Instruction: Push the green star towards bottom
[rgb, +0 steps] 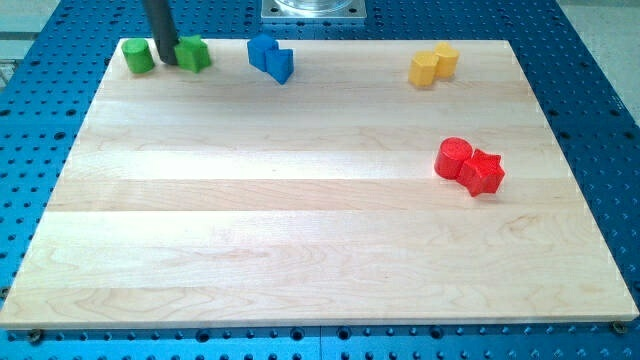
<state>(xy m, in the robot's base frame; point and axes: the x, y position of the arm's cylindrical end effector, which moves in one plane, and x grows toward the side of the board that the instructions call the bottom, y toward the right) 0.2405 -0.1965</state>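
Observation:
The green star (195, 53) lies at the top left of the wooden board (300, 220), near the top edge. A green cylinder (138, 56) lies just to its left. My rod comes down between the two green blocks, and my tip (166, 63) rests on the board against the star's left side, close to the cylinder's right side.
Two blue blocks (270, 57) touch each other at the top, right of the star. Two yellow blocks (433, 64) sit together at the top right. A red cylinder (453, 158) and a red star (483, 172) touch at the right.

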